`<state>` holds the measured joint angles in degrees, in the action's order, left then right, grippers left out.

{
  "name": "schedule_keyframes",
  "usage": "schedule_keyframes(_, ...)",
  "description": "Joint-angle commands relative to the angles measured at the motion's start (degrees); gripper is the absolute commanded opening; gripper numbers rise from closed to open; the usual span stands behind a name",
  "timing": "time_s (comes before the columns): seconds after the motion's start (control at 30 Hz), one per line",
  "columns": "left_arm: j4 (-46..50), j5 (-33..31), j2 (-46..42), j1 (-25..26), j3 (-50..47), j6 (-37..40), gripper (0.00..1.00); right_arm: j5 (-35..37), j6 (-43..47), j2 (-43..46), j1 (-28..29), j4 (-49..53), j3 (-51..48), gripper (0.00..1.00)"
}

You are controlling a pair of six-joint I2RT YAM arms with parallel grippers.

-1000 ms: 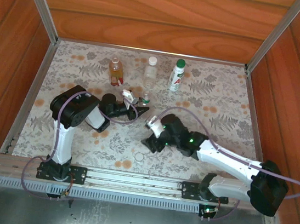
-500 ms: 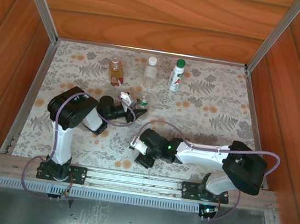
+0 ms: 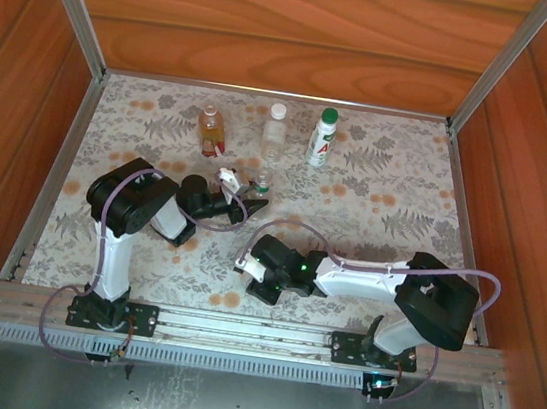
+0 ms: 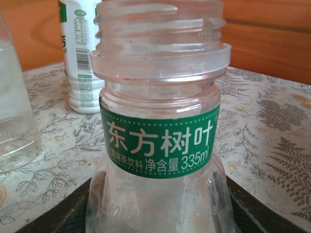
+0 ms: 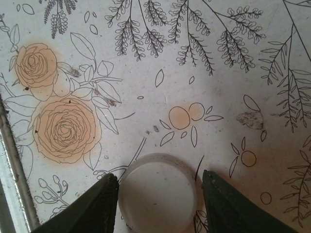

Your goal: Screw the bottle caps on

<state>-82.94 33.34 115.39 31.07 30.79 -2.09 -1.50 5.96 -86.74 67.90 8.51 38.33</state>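
The jaws of the left gripper [image 3: 251, 200] are clenched on the upper body of the small clear bottle [image 4: 160, 145], which is stood upright on the table [image 3: 394, 210] with its threaded neck [image 4: 158, 29] bared (presumably steadied for capping). The right arm is stretched low and leftward, wrist turned down, so that the right gripper [image 3: 245, 266] is set astride a pale cap [image 5: 158, 189]; its jaws are parted, a sliver short of clamping.
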Motion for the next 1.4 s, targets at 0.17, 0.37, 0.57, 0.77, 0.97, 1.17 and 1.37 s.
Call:
schedule_keyframes(0.17,1.72,1.37,-0.08,-0.49,-0.56,0.18,0.55,2.52,-1.08,0.3,0.36,1.69,1.24,0.44)
schedule_keyframes(0.37,1.7,1.94,0.01,-0.53,-0.46,0.07,0.55,5.76,-6.7,3.15,-0.92,3.09,1.31,0.44)
schedule_keyframes(0.57,1.73,3.53,0.31,-0.46,-0.2,0.24,0.55,8.44,-14.44,7.64,-7.12,5.99,1.05,0.42)
schedule_keyframes(0.77,1.7,4.25,0.93,0.66,0.53,0.55,0.55,8.35,-18.08,12.42,-14.41,14.54,4.74,0.44)
schedule_keyframes(0.97,1.71,5.01,2.59,2.66,2.56,0.85,0.56,7.27,-17.78,15.48,-19.45,24.83,12.94,0.43)
schedule_keyframes(1.17,1.72,5.71,4.76,4.73,4.96,0.64,0.56,6.99,-15.08,15.76,-22.76,31.55,22.98,0.43)
schedule_keyframes(1.37,1.72,6.56,7.16,6.78,7.32,0.81,0.56,2.64,-12.06,10.01,-26.17,34.53,32.5,0.42)
